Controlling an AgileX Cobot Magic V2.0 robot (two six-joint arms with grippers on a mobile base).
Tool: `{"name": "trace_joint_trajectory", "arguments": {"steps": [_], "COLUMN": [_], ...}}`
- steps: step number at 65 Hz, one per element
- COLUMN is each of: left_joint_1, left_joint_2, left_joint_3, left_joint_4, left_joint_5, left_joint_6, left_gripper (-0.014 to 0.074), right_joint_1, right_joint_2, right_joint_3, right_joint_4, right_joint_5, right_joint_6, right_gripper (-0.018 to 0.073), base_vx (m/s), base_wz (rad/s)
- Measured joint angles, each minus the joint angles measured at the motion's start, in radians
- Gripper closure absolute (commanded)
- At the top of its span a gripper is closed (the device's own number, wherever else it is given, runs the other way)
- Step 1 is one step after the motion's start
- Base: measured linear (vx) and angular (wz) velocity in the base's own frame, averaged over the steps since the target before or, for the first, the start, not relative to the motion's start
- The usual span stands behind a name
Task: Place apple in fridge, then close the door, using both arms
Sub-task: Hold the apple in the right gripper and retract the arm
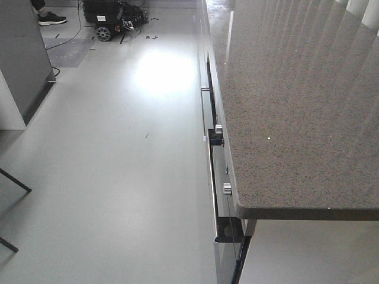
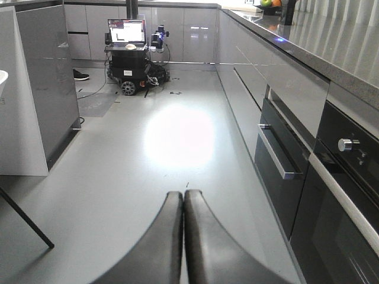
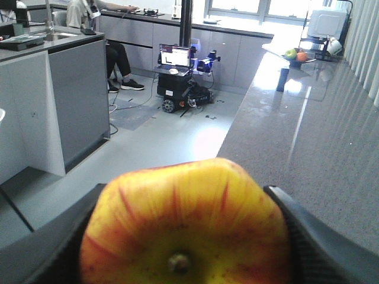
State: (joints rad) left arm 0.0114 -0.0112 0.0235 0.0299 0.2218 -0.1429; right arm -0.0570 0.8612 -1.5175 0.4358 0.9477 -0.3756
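The apple [image 3: 183,219] sits clamped in the right gripper [image 3: 186,245], filling the lower half of the right wrist view with its stem end turned toward the camera. One dark finger [image 3: 317,236] presses its right flank and the other its left, so the jaws are spread just wide enough to take the fruit and are closed onto it. The left gripper [image 2: 183,198] has its two black curved fingers pressed together with nothing between them, and it hangs a little above counter height.

The apple looks firm and fairly light. It is round with a smooth waxy skin, yellow around the stem and streaked red toward the shoulders. That skin is likely slippery, and the flesh would bruise under a hard squeeze. A moderate grip across the widest part, as here, seems right; holding nearer the top or bottom would probably let it squirt out.

Around it are a speckled grey stone counter [image 1: 296,118], polished enough to mirror the window light, and glossy grey cupboard fronts [image 2: 237,77]. There is also a black glass oven [image 2: 346,201] with round metal knobs [image 1: 218,129], and the floor is pale and shiny. A wheeled cart with a laptop [image 2: 127,53] stands well down the aisle. I cannot pick out the fridge or its door in any view, so the carry to it seems not yet done
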Motion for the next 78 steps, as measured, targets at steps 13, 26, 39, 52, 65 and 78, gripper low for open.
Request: {"name": "trace_joint_trajectory", "arguments": {"steps": [13, 26, 39, 52, 65, 78], "left_joint_1": [0.0, 0.0, 0.0, 0.0, 0.0, 0.0], "left_joint_2": [0.0, 0.0, 0.0, 0.0, 0.0, 0.0], "left_joint_3": [0.0, 0.0, 0.0, 0.0, 0.0, 0.0], "left_joint_4": [0.0, 0.0, 0.0, 0.0, 0.0, 0.0], "left_joint_5": [0.0, 0.0, 0.0, 0.0, 0.0, 0.0], "left_joint_6": [0.0, 0.0, 0.0, 0.0, 0.0, 0.0], "left_gripper": [0.0602, 0.0602, 0.0602, 0.0602, 0.0602, 0.0602], "right_joint_1": [0.0, 0.0, 0.0, 0.0, 0.0, 0.0], "right_joint_2": [-0.016, -0.016, -0.016, -0.016, -0.016, -0.016], "right_joint_3": [-0.004, -0.004, -0.004, -0.004, -0.004, -0.004], "right_joint_4": [0.0, 0.0, 0.0, 0.0, 0.0, 0.0], "right_joint_5": [0.048, 0.053, 0.053, 0.053, 0.053, 0.053], "right_joint_6": [0.0, 0.0, 0.0, 0.0, 0.0, 0.0], "right_gripper": [0.0482, 0.0482, 0.0482, 0.0482, 0.0482, 0.0482], "base_vx": [0.0, 0.0, 0.0, 0.0, 0.0, 0.0], "base_wz": [0.0, 0.0, 0.0, 0.0, 0.0, 0.0]}}
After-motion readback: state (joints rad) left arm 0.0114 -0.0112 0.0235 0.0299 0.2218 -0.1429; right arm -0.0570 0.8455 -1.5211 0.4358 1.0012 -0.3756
